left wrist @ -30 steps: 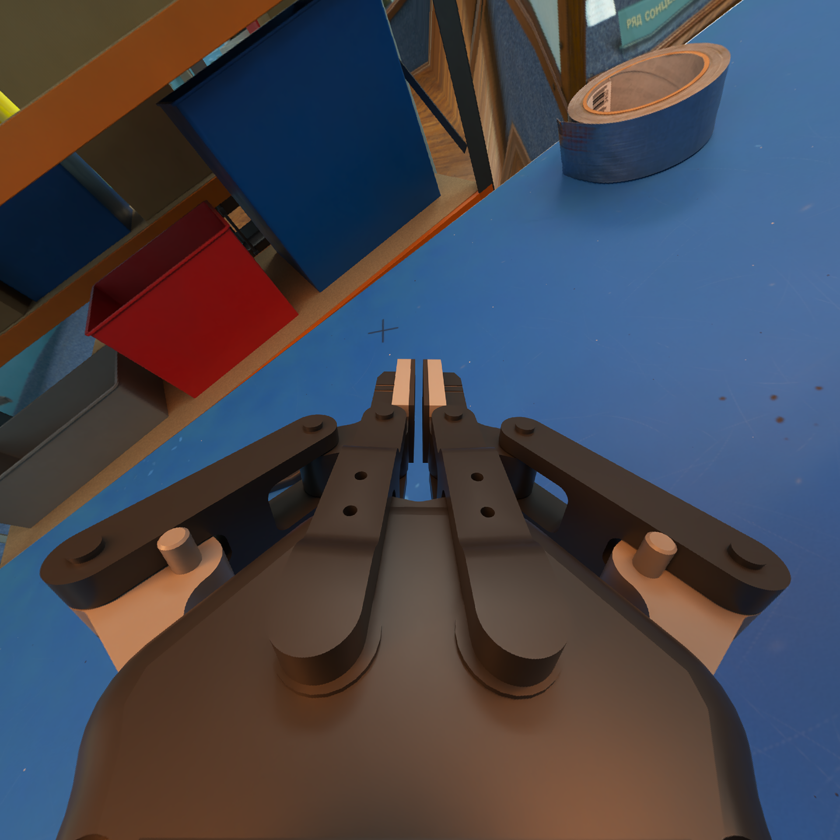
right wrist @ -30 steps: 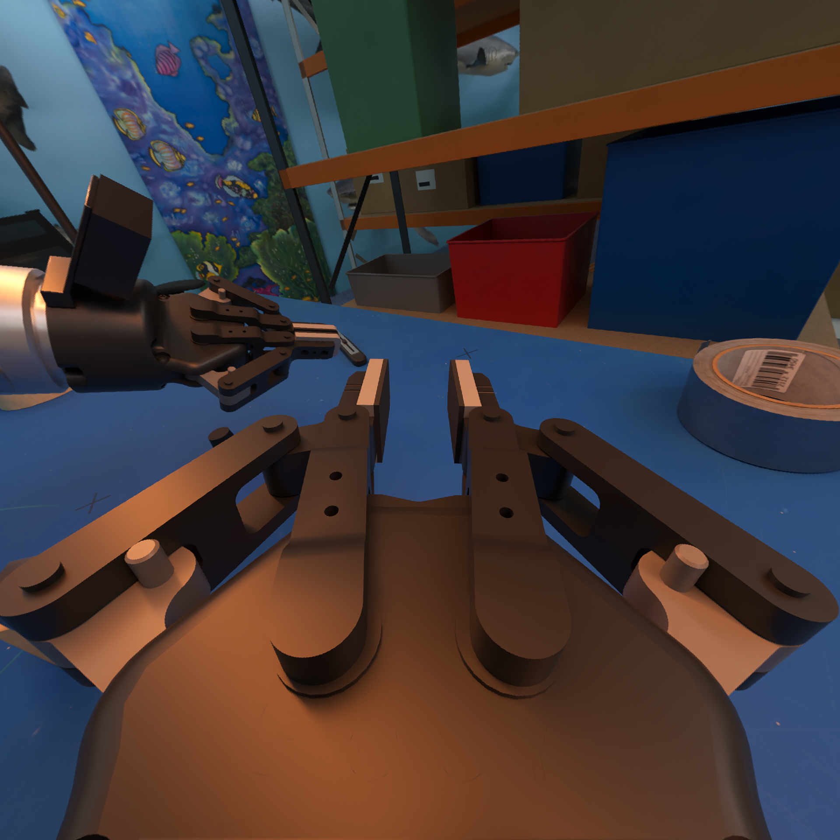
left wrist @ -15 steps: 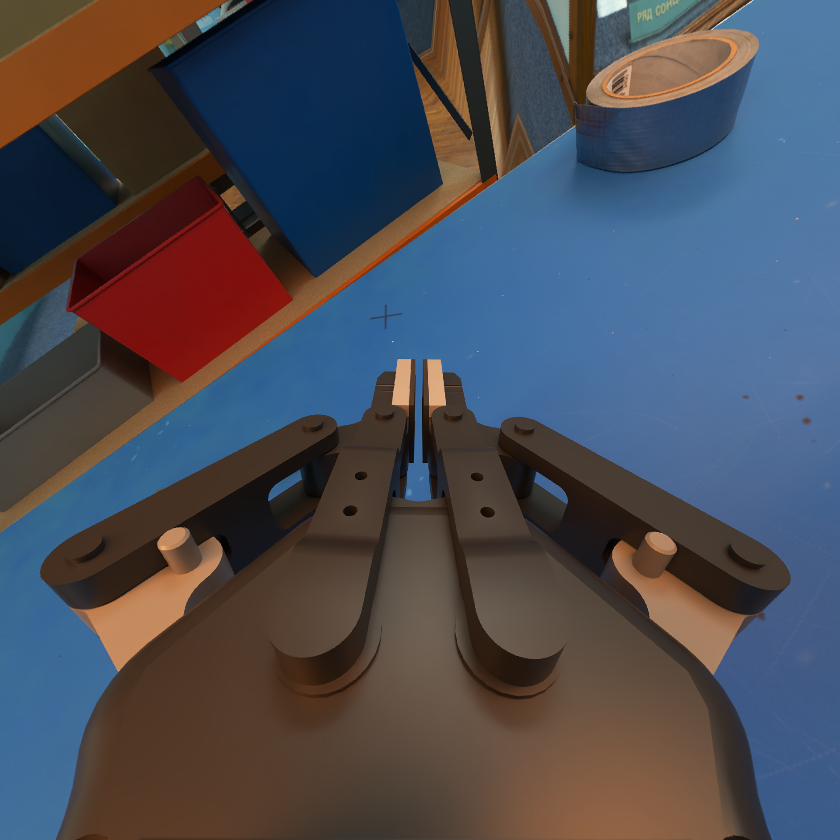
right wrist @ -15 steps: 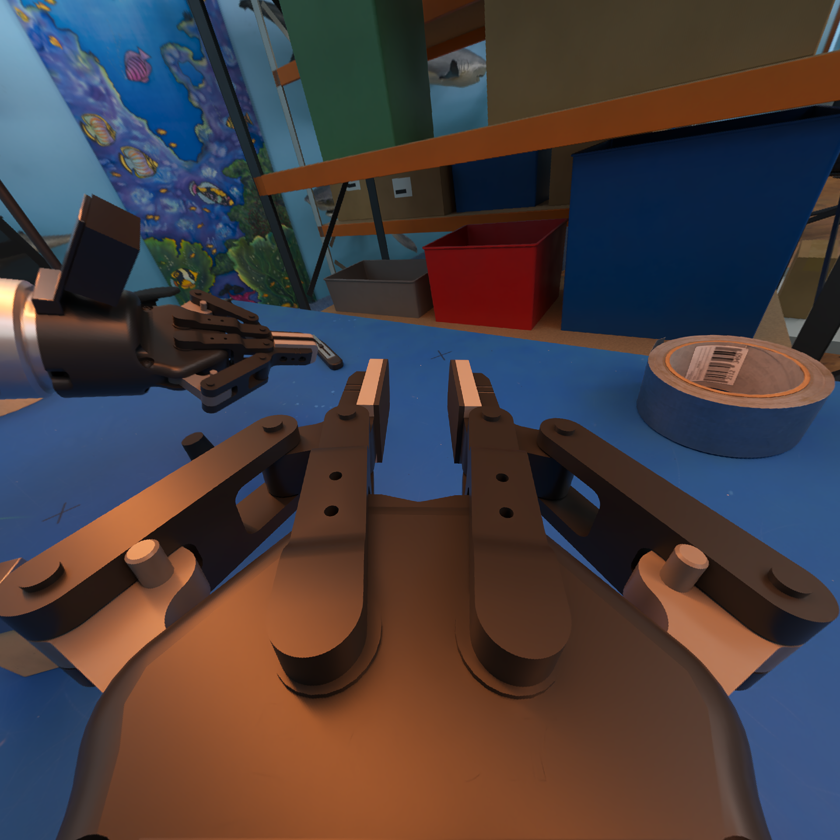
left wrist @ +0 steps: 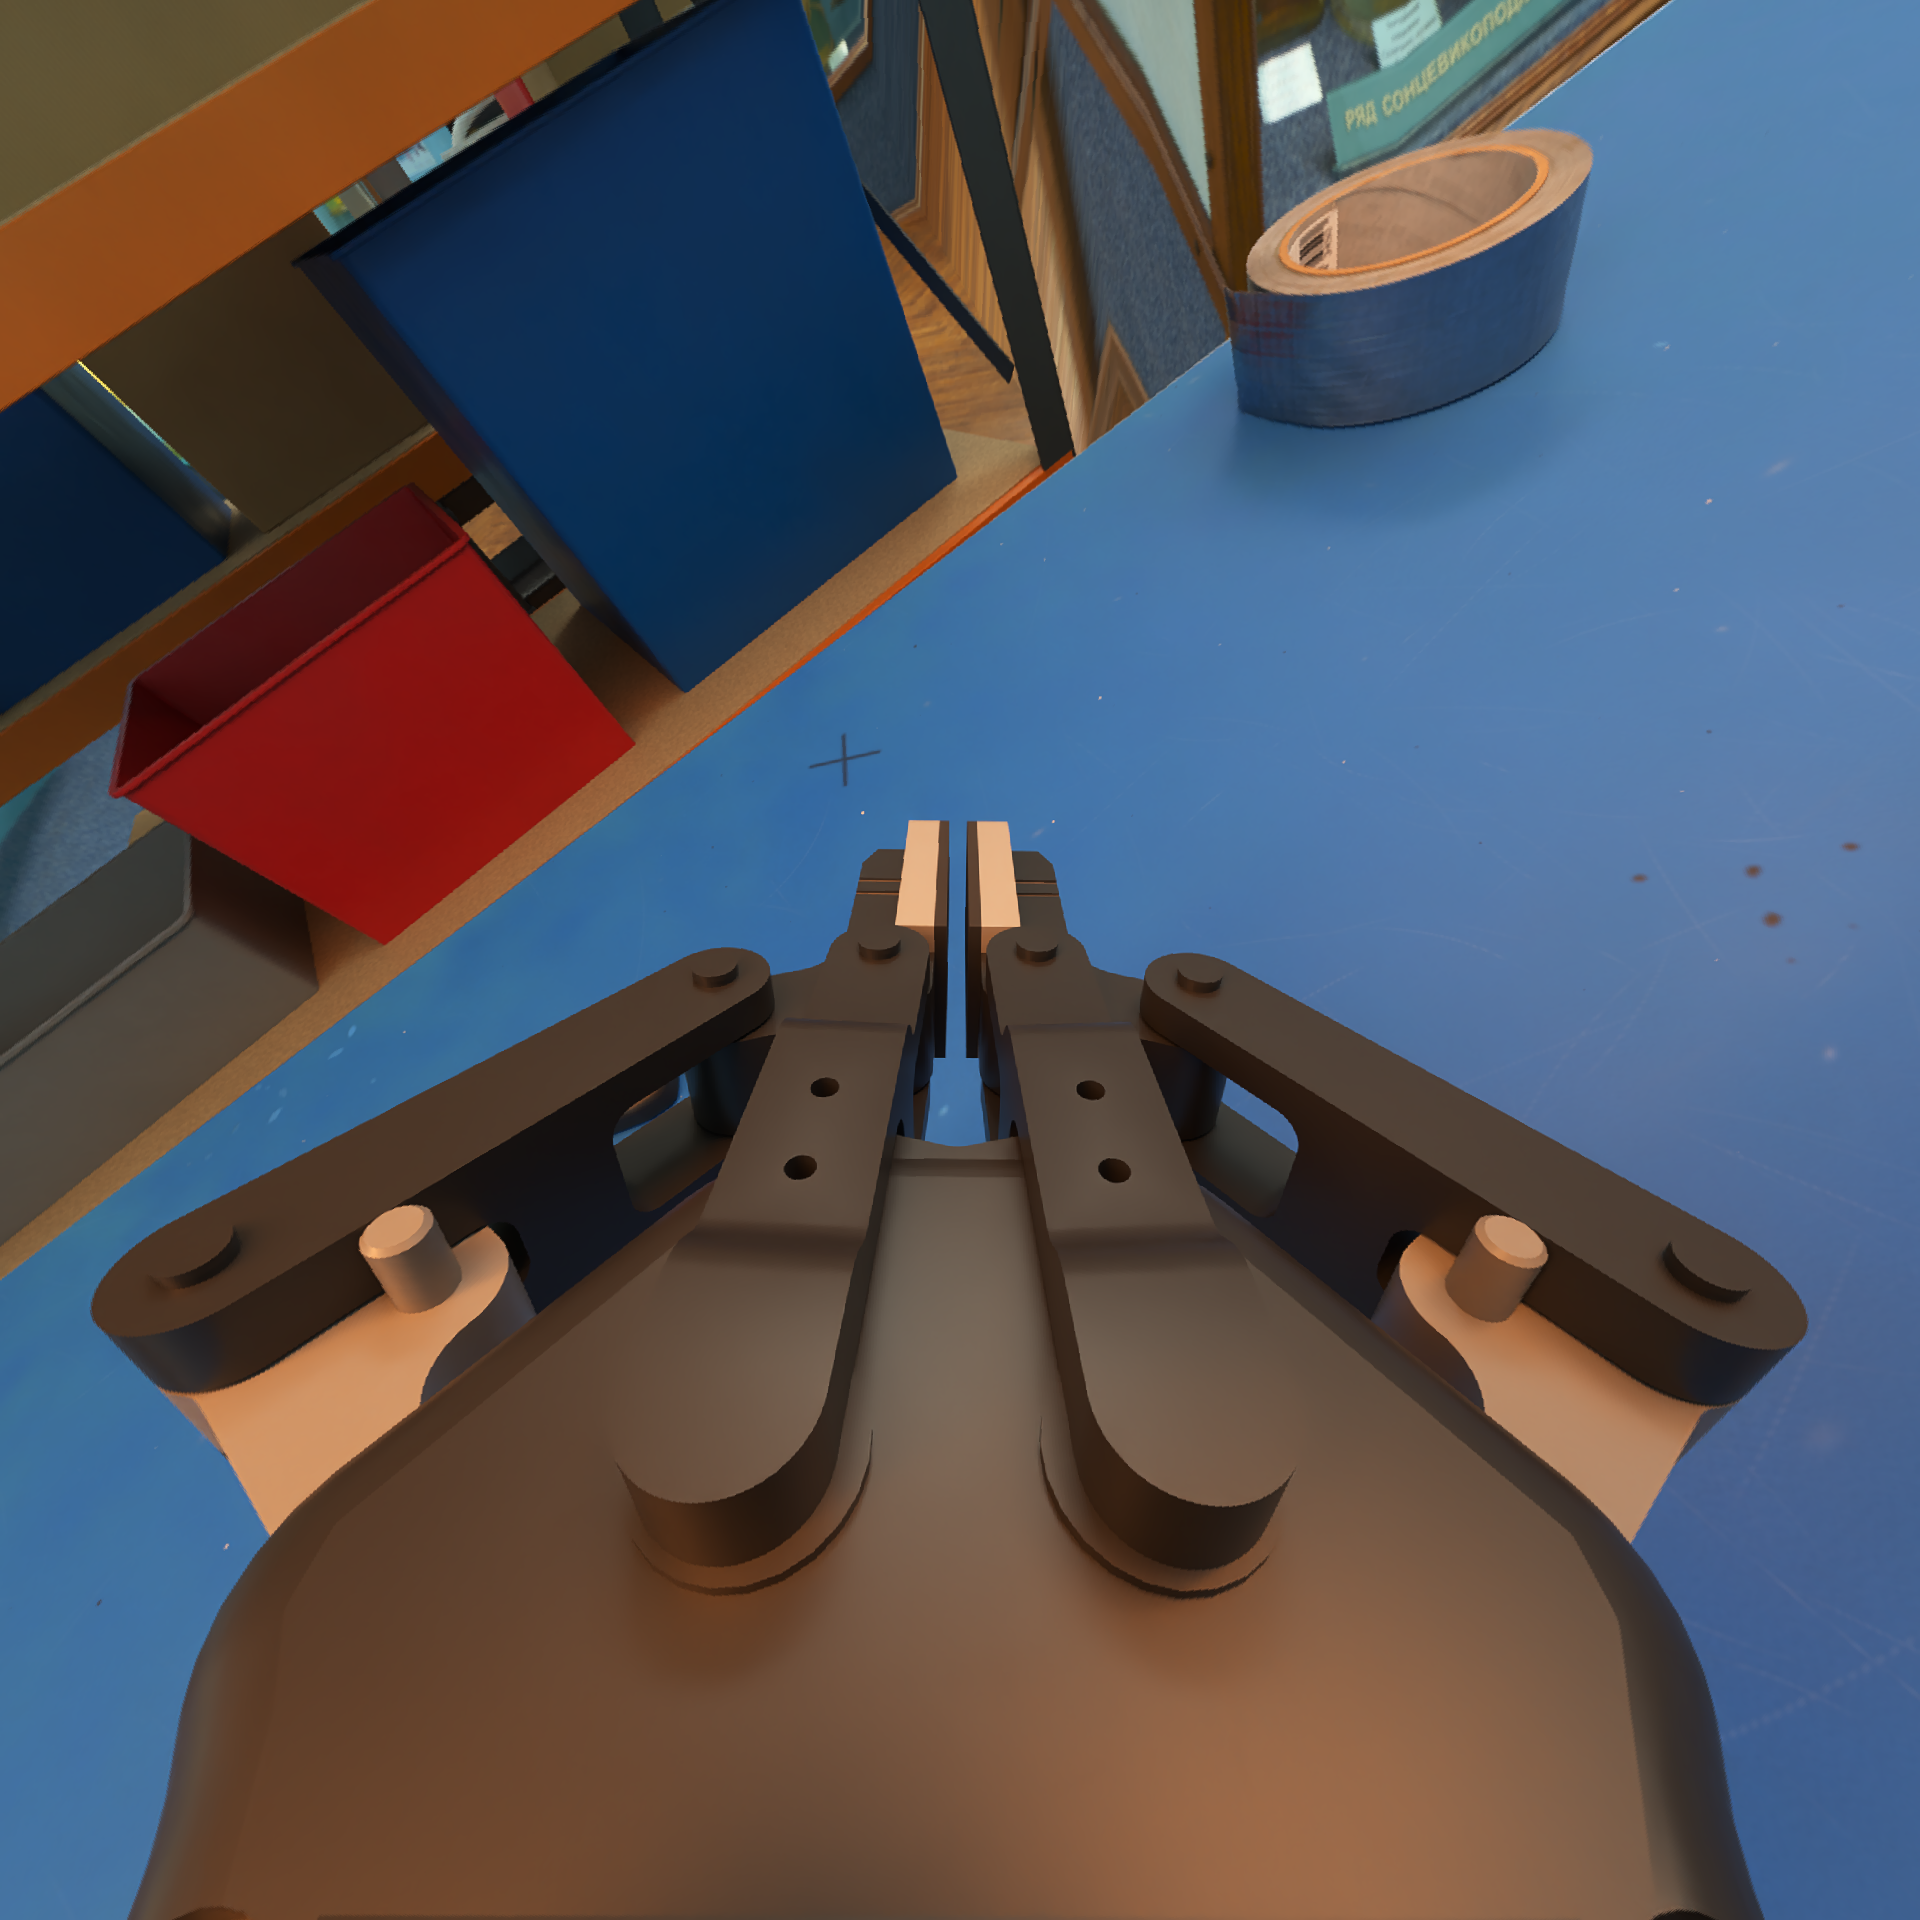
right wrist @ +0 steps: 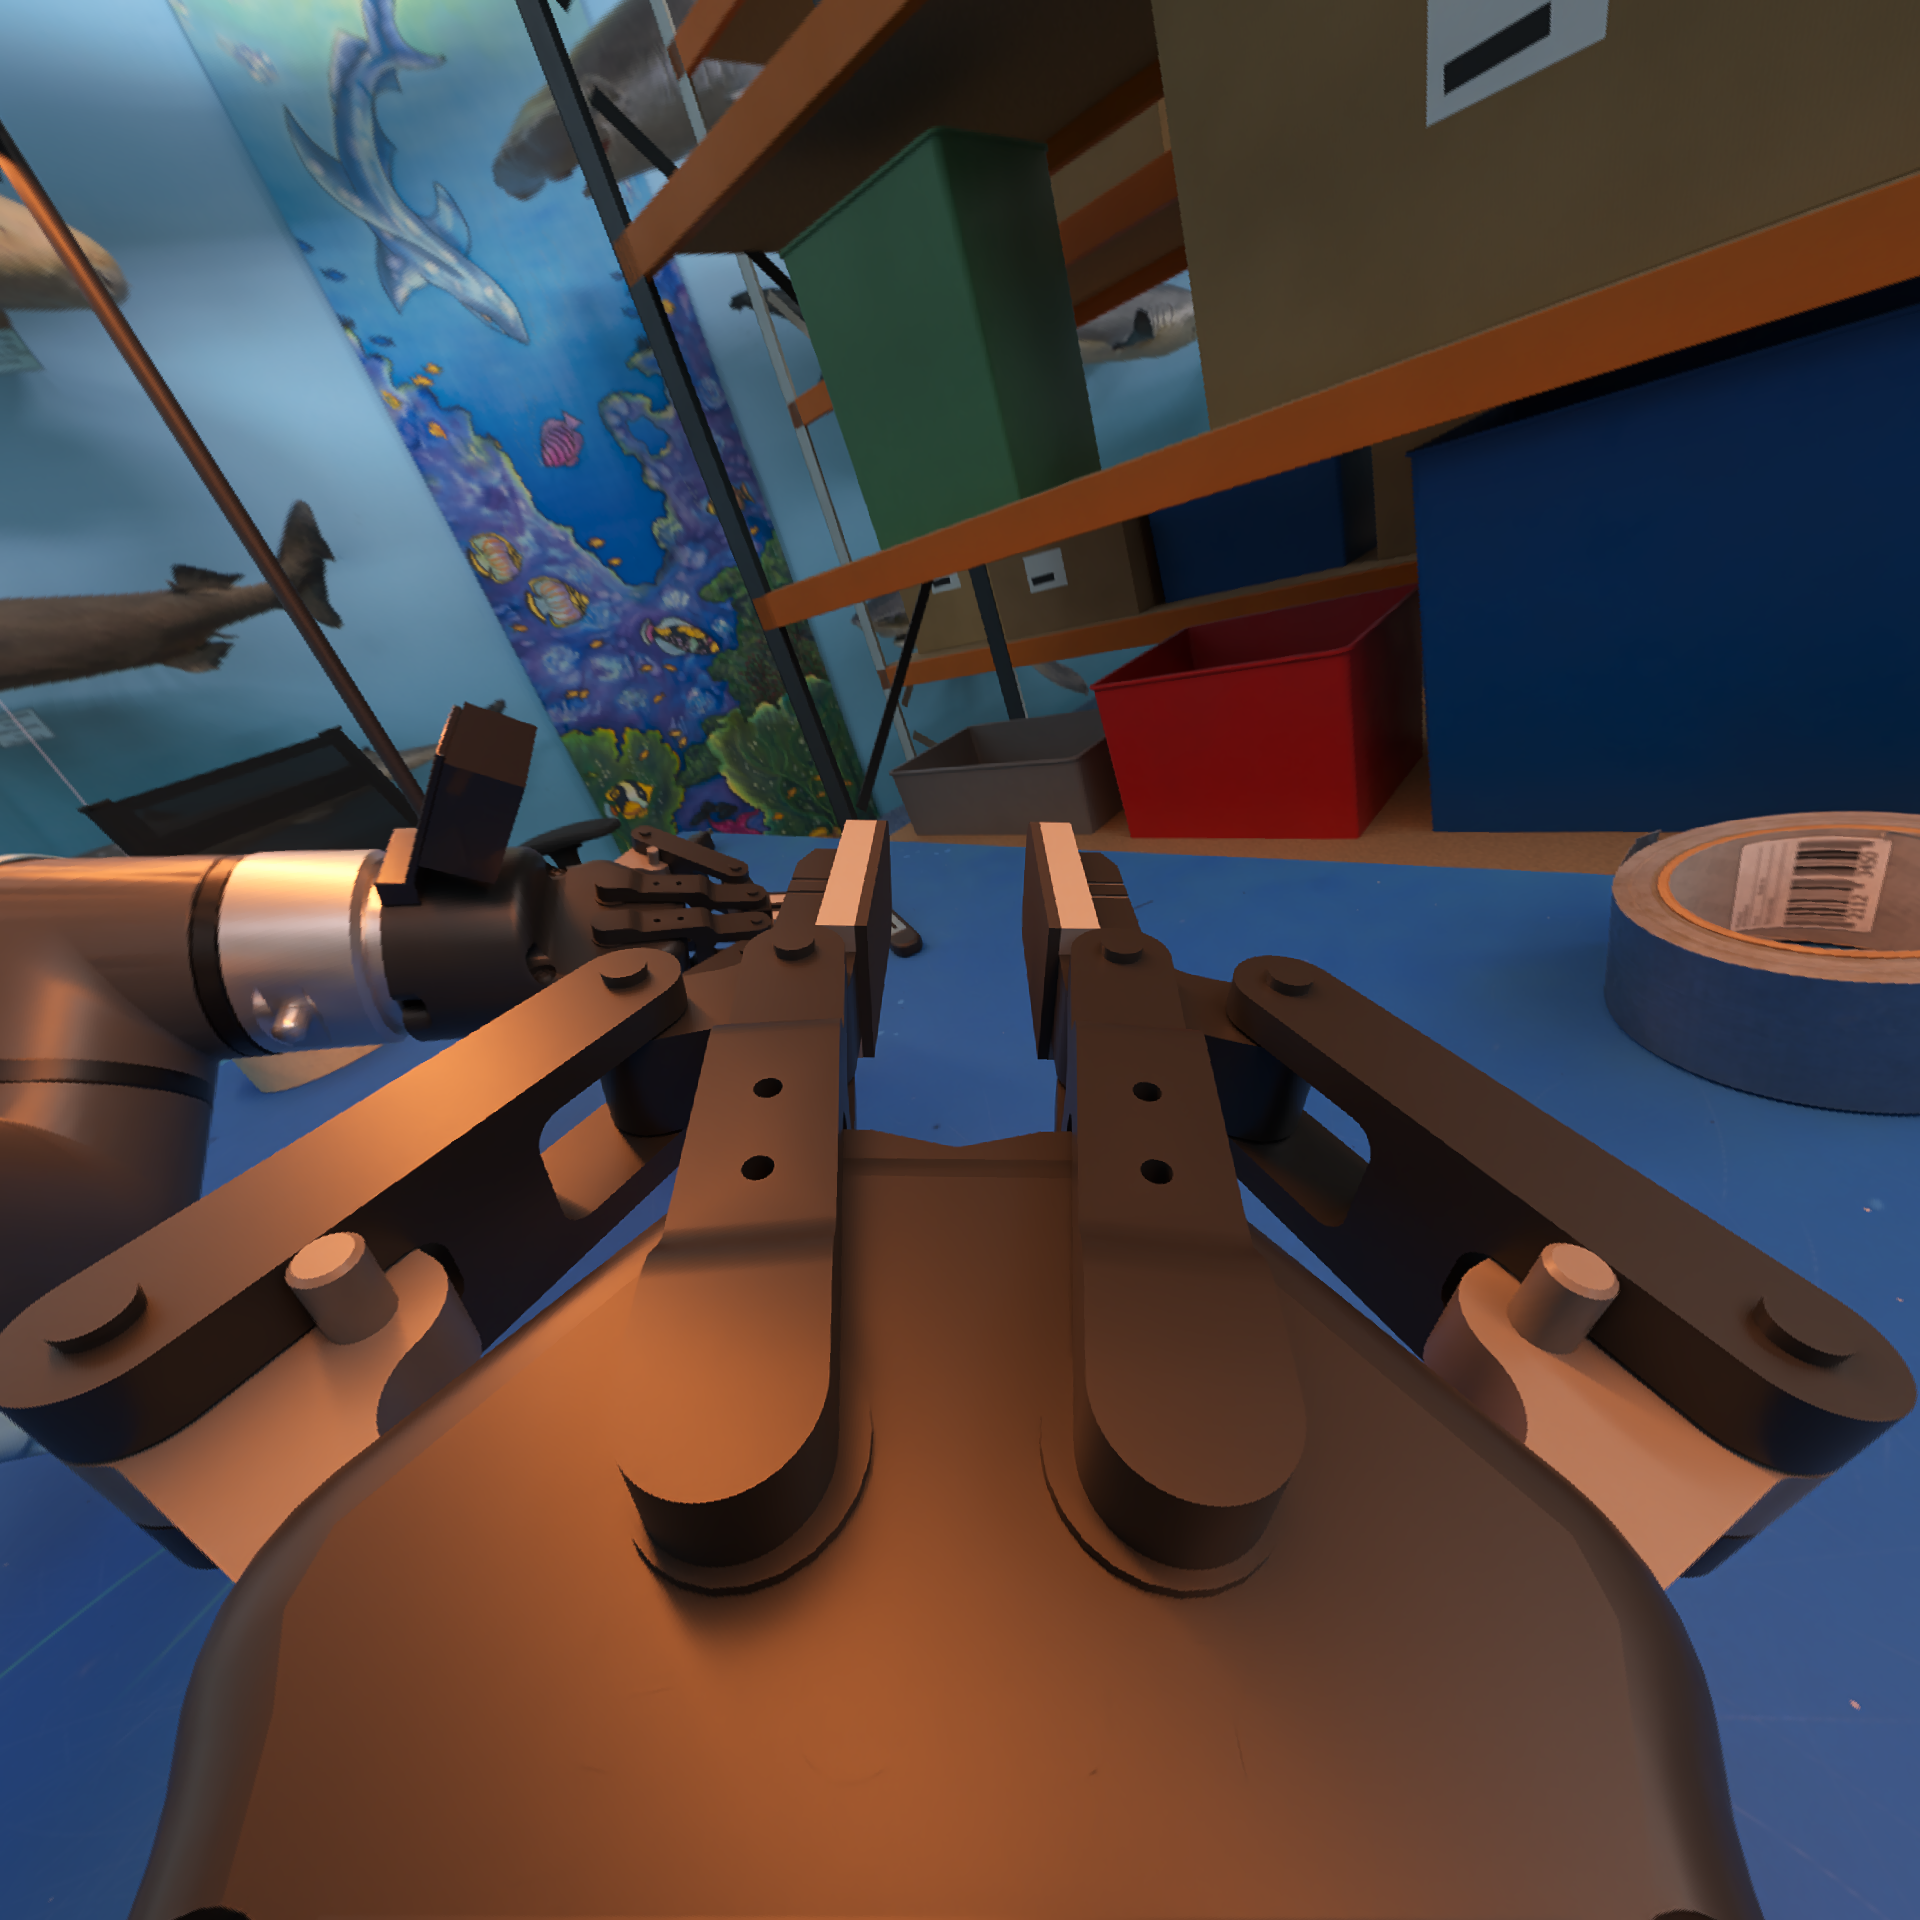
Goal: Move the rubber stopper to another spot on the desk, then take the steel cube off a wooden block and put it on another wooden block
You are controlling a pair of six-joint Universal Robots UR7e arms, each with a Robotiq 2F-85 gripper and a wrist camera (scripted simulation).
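Observation:
My left gripper [left wrist: 956,873] is shut, its pads almost touching with nothing seen between them, low over the blue desk [left wrist: 1351,779] near a small cross mark [left wrist: 844,761]. My right gripper [right wrist: 956,883] is open and empty, above the desk [right wrist: 1351,935] and pointing at the shelving. The left gripper [right wrist: 686,904] also shows in the right wrist view, just left of my right fingers. No rubber stopper, steel cube or wooden block is in view. A pale flat shape [right wrist: 301,1070] lies under the left arm; I cannot tell what it is.
A blue tape roll [left wrist: 1413,281] [right wrist: 1766,956] lies on the desk at the right. Past the desk's far edge a shelf holds a red bin [right wrist: 1247,717], a grey tray [right wrist: 997,769], a blue bin [left wrist: 644,343] and a green bin [right wrist: 935,343].
The right wrist view has tilted up and rolled; the left arm now looks smaller and farther off, with more of its length in view. The left gripper has drifted only slightly. Both grippers kept their openings.

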